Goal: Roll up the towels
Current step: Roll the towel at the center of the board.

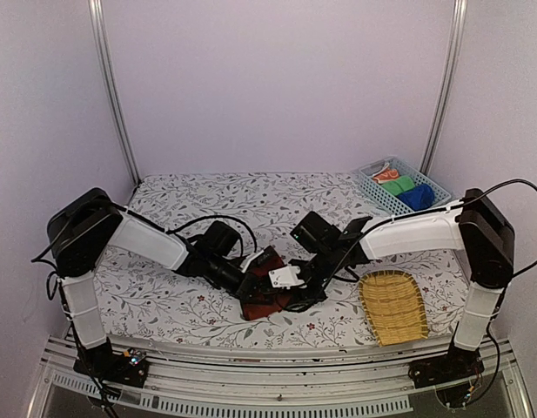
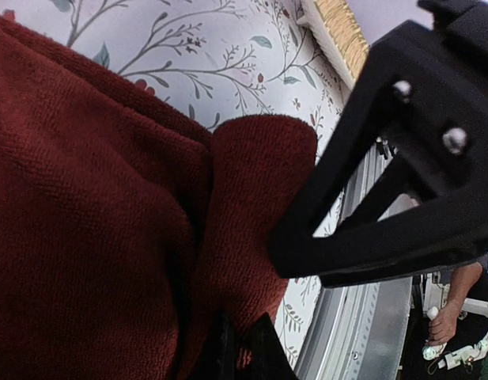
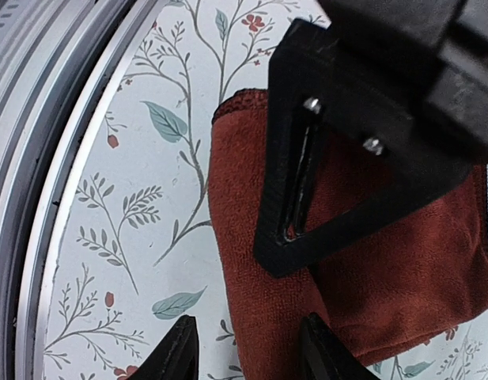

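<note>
Reddish-brown and thick-piled, the dark reddish-brown terry towel [image 1: 258, 306] lies bunched on the floral-printed tablecloth [image 1: 251, 200], just left of the oval woven straw tray [image 1: 394, 306] and close to the table's near edge. Both arms reach in over it from opposite sides.

The left wrist view shows the left gripper [image 2: 242, 354] with its fingertips pressed together on a fold of the towel, a sliver of red pile caught between them. The right gripper [image 3: 250, 352], reaching in from the tray's side, has its jaws apart. Bare floral cloth and the towel's hemmed edge show between them. One fingertip [image 3: 323, 356] is over the towel and the other over the cloth; whether either touches I cannot tell. The two grippers sit very near each other, each filling part of the other's wrist view.

Behind the tray, at the table's far right corner, stands a light blue plastic lattice basket [image 1: 370, 185]. In it lie the rolled royal blue terry towel [image 1: 418, 196], a bright green rolled cloth [image 1: 397, 185] and an orange-red cloth [image 1: 387, 174], side by side, with the blue one nearest the tray.
</note>
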